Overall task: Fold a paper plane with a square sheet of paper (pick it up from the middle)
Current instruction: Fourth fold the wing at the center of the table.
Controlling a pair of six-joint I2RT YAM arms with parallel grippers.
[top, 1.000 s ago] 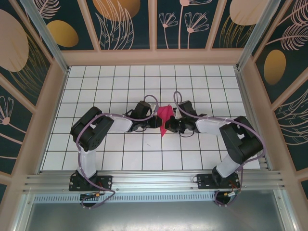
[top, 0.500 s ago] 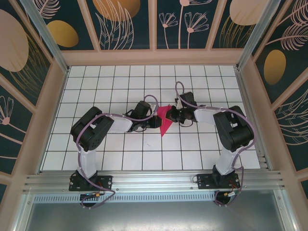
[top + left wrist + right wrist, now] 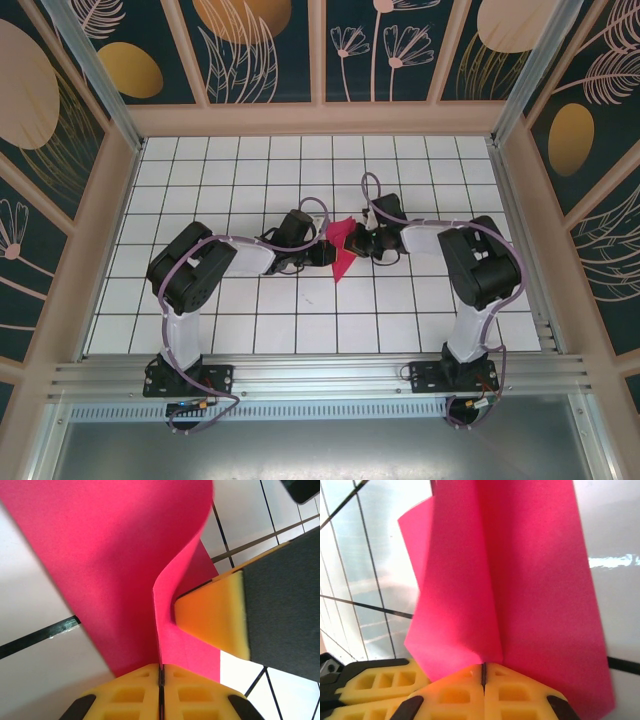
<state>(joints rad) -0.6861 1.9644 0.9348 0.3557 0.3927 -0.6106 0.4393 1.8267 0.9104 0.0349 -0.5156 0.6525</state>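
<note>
Grip of the left hand (image 3: 161, 672) on the magenta-pink paper (image 3: 115, 555), left wrist view: the two yellow pads are pressed together, with a creased edge of the paper pinched in the seam between them. From that pinch the paper rises as an upright fold, then curls over and spreads into a broad panel toward the upper left. One yellow-padded finger (image 3: 215, 615) of the right hand comes in from the right. Its tip is at the fold just above the left hand's pinch, touching or nearly so.

Right wrist view: the right hand (image 3: 483, 672) is likewise closed. Its pads meet on the paper (image 3: 530, 580) where several layers converge. Two flaps fan away from the seam, the larger to the right and the smaller to the left. The left hand's yellow fingers (image 3: 375, 685) lie just beside it at lower left.

Top view: the left hand (image 3: 320, 250) and right hand (image 3: 364, 240) face each other near the middle of the white tiled counter (image 3: 200, 170). The paper (image 3: 343, 250) is held between them, a narrow folded shape with its point toward the near edge. Whether that point touches the counter cannot be told. Both arms reach inward from their bases on the metal rail (image 3: 320, 372). Dark panels with gold leaf motifs (image 3: 265, 45) enclose the counter.
</note>
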